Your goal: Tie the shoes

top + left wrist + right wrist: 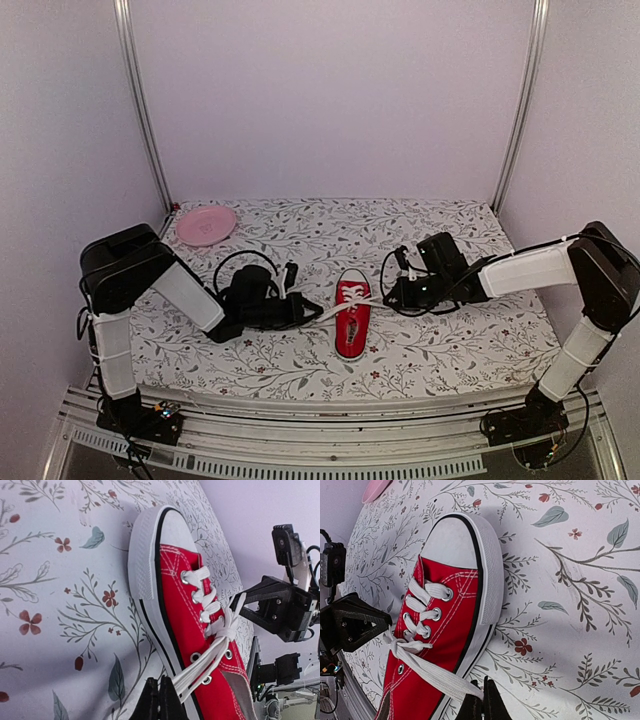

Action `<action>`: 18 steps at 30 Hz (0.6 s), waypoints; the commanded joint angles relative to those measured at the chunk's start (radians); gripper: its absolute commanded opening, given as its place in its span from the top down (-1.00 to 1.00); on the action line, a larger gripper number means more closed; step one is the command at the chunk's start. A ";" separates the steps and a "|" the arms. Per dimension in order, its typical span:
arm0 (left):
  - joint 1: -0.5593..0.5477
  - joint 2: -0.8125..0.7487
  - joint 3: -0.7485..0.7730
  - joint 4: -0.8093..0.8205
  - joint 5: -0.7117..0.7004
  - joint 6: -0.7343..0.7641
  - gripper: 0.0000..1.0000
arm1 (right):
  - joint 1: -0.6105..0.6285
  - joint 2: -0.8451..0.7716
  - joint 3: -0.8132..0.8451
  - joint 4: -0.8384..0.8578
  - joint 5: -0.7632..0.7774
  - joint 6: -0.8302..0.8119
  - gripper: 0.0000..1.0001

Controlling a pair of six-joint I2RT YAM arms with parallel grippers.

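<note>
A small red canvas sneaker point(353, 314) with a white toe cap and sole lies in the middle of the flowered table, toe pointing away from me. It also shows in the left wrist view point(200, 625) and the right wrist view point(440, 630). Its white laces point(220, 635) cross in a knot over the tongue and run out taut to both sides. My left gripper point(160, 700) is shut on the left lace loop just left of the shoe. My right gripper point(482, 702) is shut on the right lace loop point(435, 672) just right of the shoe.
A pink plate point(206, 224) sits at the far left corner of the table. White walls and metal posts close in the back and sides. The table's near edge has a metal rail point(330, 425).
</note>
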 commanded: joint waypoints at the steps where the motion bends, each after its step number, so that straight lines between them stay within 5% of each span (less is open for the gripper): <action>1: 0.021 -0.026 -0.032 0.013 -0.026 -0.015 1.00 | -0.022 -0.030 -0.015 0.000 0.034 0.011 0.96; 12: 0.041 -0.067 -0.085 0.028 -0.056 -0.053 1.00 | -0.045 -0.063 -0.079 0.013 0.032 0.023 0.96; 18: 0.041 -0.073 -0.056 0.103 0.065 0.037 1.00 | -0.045 -0.087 -0.095 0.098 -0.201 -0.069 0.82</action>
